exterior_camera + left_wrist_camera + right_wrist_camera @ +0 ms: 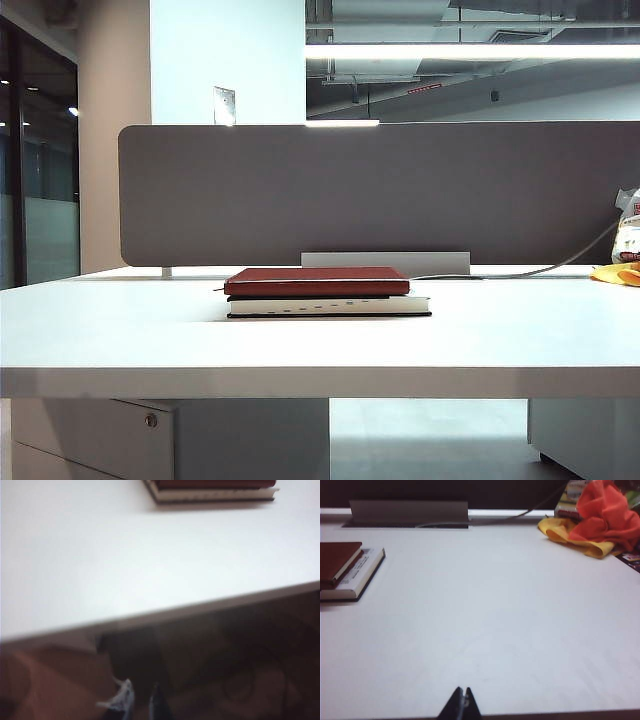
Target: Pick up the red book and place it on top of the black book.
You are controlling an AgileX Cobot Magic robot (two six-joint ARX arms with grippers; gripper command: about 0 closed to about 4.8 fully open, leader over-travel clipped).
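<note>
The red book [316,280], a thin, flat hardcover with a plain dark-red cover, lies closed and level on top of the black book [330,306], touching it. The black book, thicker, lies flat on the white table [120,330], showing a white page edge with a row of small dark marks and a thin black cover beneath. The red book sits slightly offset, leaving a strip of the black book exposed at one side.
</note>
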